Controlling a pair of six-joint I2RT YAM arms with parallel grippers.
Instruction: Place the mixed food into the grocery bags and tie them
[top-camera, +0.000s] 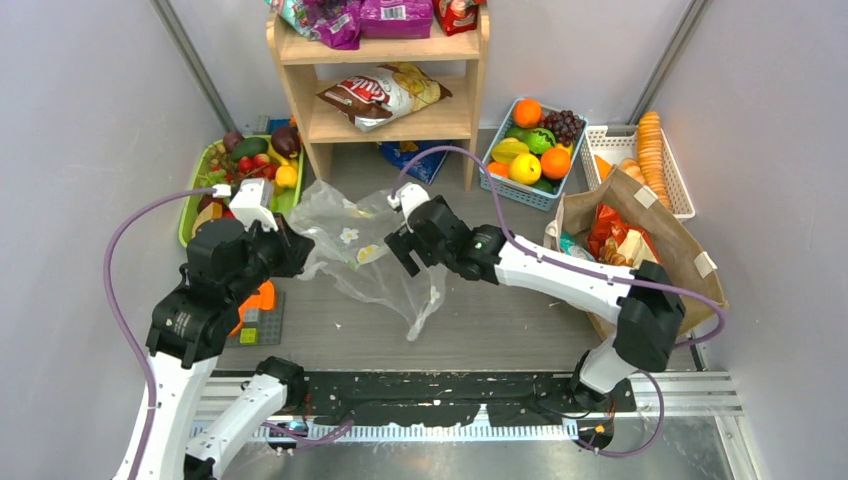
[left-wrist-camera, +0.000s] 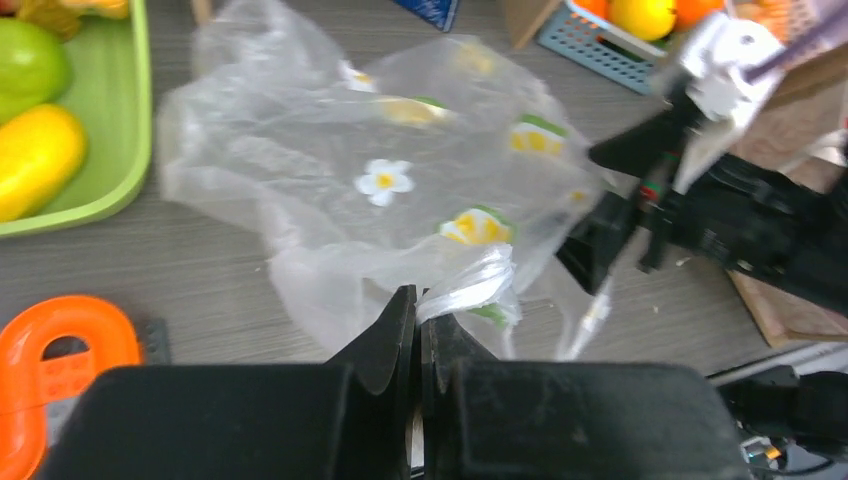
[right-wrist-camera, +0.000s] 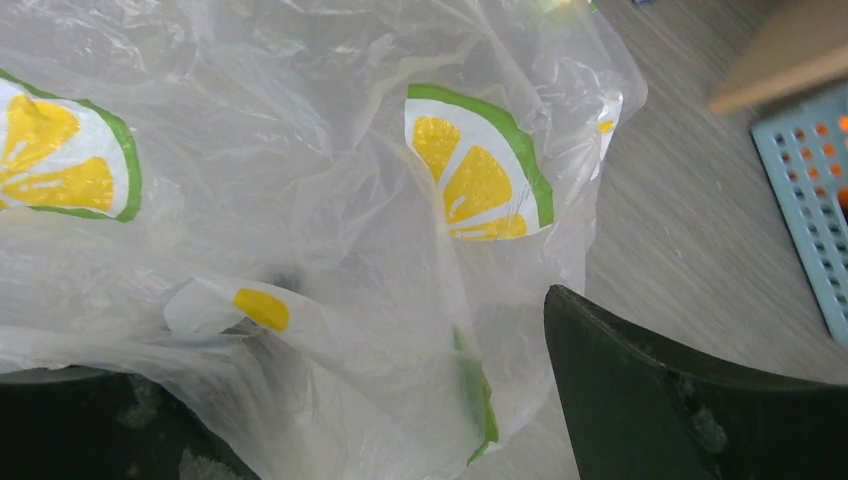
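The clear bag (top-camera: 365, 250), printed with lemon slices and a white flower, hangs crumpled from the left tool above the bench (top-camera: 500, 320) at centre frame, between the two arms. The left tool (left-wrist-camera: 420, 305) is clenched on a bunched strip of the bag's film. The right tool (top-camera: 403, 258) is released. In the right wrist view its fingers stand wide apart with a fold of the bag between them.

The tote (top-camera: 665, 250) lies at the right edge with its mouth open toward upper left. A red-orange packet (top-camera: 607, 228) shows inside it beside other wrappers I cannot make out.

Above the tote, the blue basket (top-camera: 520, 195) holds oranges (top-camera: 527, 112), a lemon (top-camera: 524, 168), grapes (top-camera: 566, 125) and some green fruit. To the right of it, the white basket (top-camera: 683, 195) holds a long tan loaf of bread and some rolls.

At upper left, the green tray (top-camera: 186, 220) carries mixed fruit, red, yellow, green and dark.

The shelf (top-camera: 300, 95) at top centre has purple packets (top-camera: 395, 15) on its upper board and a brown-white packet (top-camera: 385, 95) on the lower one. A blue packet (top-camera: 415, 160) lies on the bench beneath it.
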